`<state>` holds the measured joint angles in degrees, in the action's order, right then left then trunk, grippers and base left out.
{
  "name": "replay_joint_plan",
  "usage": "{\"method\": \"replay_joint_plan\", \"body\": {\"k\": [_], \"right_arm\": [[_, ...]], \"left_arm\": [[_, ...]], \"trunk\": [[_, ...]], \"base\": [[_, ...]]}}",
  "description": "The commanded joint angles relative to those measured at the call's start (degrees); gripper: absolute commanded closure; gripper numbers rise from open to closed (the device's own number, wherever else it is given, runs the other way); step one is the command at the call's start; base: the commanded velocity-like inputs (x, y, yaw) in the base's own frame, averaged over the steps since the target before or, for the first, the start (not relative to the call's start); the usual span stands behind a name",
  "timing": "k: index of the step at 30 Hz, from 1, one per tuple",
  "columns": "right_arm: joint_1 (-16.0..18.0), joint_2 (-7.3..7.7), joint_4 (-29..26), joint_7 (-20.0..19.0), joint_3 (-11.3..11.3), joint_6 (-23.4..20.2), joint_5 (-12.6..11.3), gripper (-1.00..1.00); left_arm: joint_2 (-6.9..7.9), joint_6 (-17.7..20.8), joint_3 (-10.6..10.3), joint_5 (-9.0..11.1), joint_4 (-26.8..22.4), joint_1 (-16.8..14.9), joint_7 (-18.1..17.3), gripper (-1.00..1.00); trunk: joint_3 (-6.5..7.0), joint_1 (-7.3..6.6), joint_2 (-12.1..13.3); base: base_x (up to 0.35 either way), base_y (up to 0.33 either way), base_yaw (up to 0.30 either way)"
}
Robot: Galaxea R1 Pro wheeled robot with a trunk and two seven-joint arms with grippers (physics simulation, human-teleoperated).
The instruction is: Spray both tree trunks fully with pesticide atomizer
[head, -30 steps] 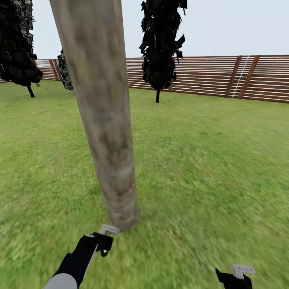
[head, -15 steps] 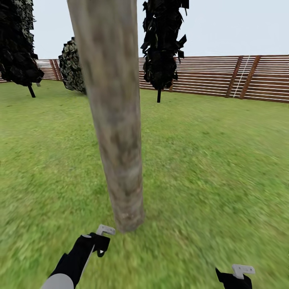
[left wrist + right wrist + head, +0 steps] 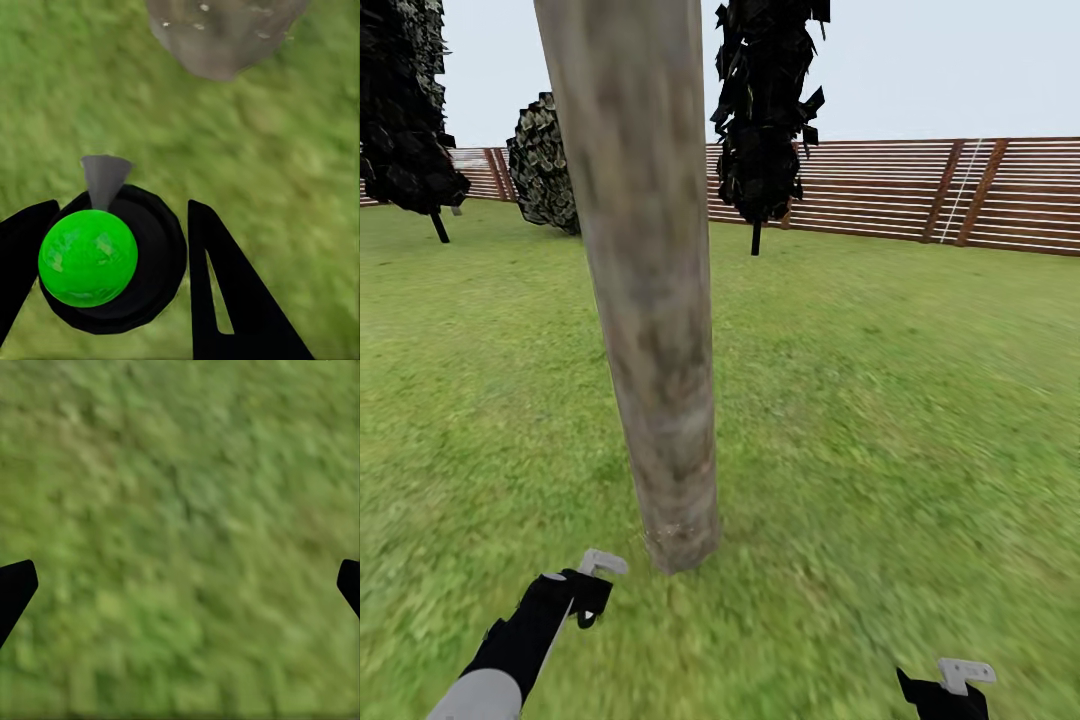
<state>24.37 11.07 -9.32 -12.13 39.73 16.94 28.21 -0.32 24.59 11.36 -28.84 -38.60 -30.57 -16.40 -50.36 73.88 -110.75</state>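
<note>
Atomizer: we see the pesticide atomizer (image 3: pixel 112 259) sitting between the dark fingers (image 3: pixel 232 300) of our left gripper (image 3: pixel 124 277); its round black body carries a bright green ball on top, and a pale grey nozzle points ahead toward the trunk base.
Contents: we cannot tell whether any liquid is inside the atomizer.
Left gripper: closed around the atomizer, one finger on each side of the black body; in the head view our left gripper (image 3: pixel 588 585) hangs low over the grass with a pale nozzle tip showing at its front.
Right gripper: our right gripper (image 3: pixel 180 585) has its fingertips spread wide at the two edges of the wrist view, with nothing between them but grass; in the head view it (image 3: pixel 950 690) sits at the lower edge.
Tree: the thick mottled grey-brown tree trunk (image 3: pixel 650 300) rises just ahead of the left gripper, slightly to its right, leaning a little; its base (image 3: pixel 225 34) lies beyond the nozzle, apart from it.
Floor: blurry green grass (image 3: pixel 900 420) spreads under and around both grippers.
Surroundings: far beyond the grippers, a brown slatted wooden fence (image 3: pixel 920 190) runs across, with dark cypress-like trees (image 3: pixel 765 110) in front of it and pale sky above.
</note>
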Motion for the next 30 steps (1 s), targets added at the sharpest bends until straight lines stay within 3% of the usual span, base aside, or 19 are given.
{"method": "replay_joint_plan", "body": {"k": [1,6,11,14,17,21,25,26,30], "right_arm": [[0.0,0.0,0.0,0.0,0.0,0.0,0.0,-1.0],[0.0,0.0,0.0,-0.1,0.0,0.0,0.0,-1.0],[0.0,0.0,0.0,-0.1,0.0,-0.1,0.0,-1.0],[0.0,0.0,0.0,-0.1,0.0,-0.1,0.0,-1.0],[0.0,0.08,0.0,0.0,0.0,0.0,0.1,-1.0],[0.0,0.09,-0.1,0.0,0.0,0.0,0.0,-1.0],[0.0,0.09,-0.1,0.0,0.0,0.0,0.0,-1.0],[0.0,0.09,-0.1,0.0,0.0,0.0,0.0,-1.0],[0.0,0.09,0.0,0.0,0.0,0.0,0.0,-1.0]], "left_arm": [[0.14,0.1,0.0,0.0,0.0,-0.8,-0.1,1.0],[-0.4,0.1,-0.1,0.2,0.6,-2.1,-0.4,1.0],[0.09,0.2,-1.0,-0.2,0.1,-2.3,-7.8,1.0],[1.13,1.1,-1.1,-0.3,-0.5,-3.2,-8.3,1.0],[3.5,6.6,-1.1,-0.2,-1.3,-7.0,-8.7,1.0],[3.82,7.4,-1.1,-0.2,-1.3,-9.5,-8.7,1.0],[3.18,7.3,-1.6,-0.1,-1.2,-9.7,-8.7,1.0],[3.05,7.3,-2.4,-0.1,-1.0,-9.7,-8.7,1.0],[3.1,7.3,-9.5,0.0,-0.5,-9.5,-8.8,1.0]], "trunk": [[0.0,0.0,0.0],[0.0,0.0,0.0],[0.0,0.0,0.0],[0.0,0.0,0.0],[0.0,0.0,0.0],[0.0,0.0,0.0],[0.0,0.0,0.0],[0.0,0.0,0.0],[0.0,0.0,0.0]], "base": [[0.0,0.0,0.0],[0.0,0.0,0.0],[0.0,0.0,0.0],[0.0,0.0,0.0],[0.0,0.0,0.0],[0.0,0.0,0.0],[0.0,0.0,0.0],[0.0,0.0,0.0],[0.0,0.0,0.0]]}}
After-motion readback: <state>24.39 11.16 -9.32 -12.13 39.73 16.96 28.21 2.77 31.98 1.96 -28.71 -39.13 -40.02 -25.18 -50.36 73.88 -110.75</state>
